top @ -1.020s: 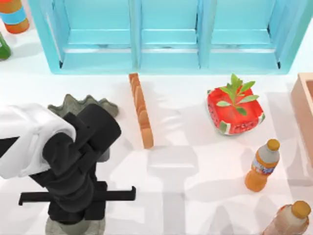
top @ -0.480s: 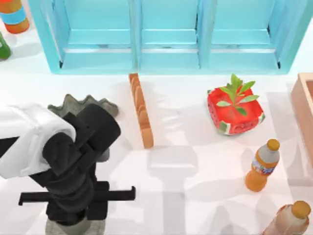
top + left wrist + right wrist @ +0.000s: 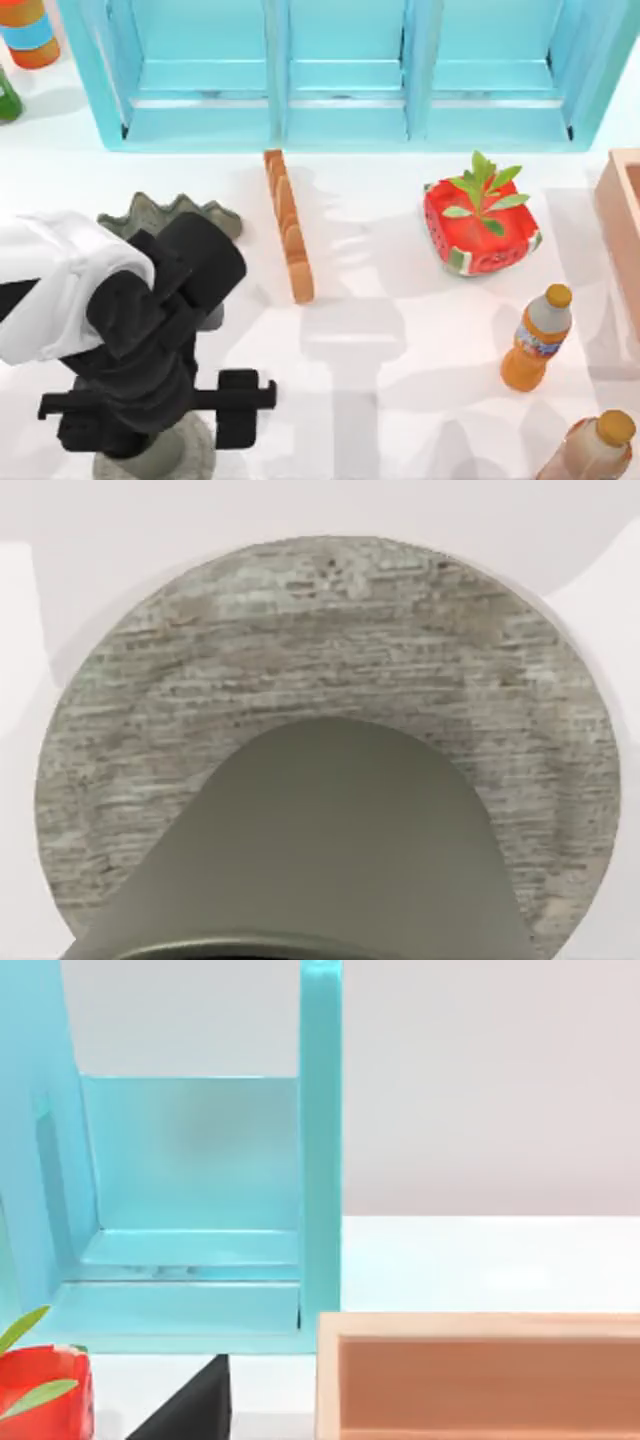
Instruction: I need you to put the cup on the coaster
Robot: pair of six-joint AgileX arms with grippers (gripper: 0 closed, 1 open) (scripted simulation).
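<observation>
The grey-beige cup (image 3: 155, 458) stands on the mottled grey coaster (image 3: 203, 452) at the table's front left. My left gripper (image 3: 160, 425) hangs straight over it, open. Its black fingers (image 3: 240, 405) are spread to either side of the cup and clear of it. From the left wrist, the cup (image 3: 330, 850) rises in the foreground with the round coaster (image 3: 330, 640) spread beneath and around it. Much of the cup is hidden under the left arm in the top view.
A jagged grey lump (image 3: 170, 213) lies just behind the left arm. An orange ridged strip (image 3: 288, 225) runs mid-table. A watermelon planter (image 3: 480, 225), two orange bottles (image 3: 535, 340) and a wooden box (image 3: 622, 215) stand at the right. A blue shelf (image 3: 340, 70) lines the back.
The left gripper's fingers have spread apart and let go of the cup, which now rests on the coaster. The arm itself has barely shifted.
</observation>
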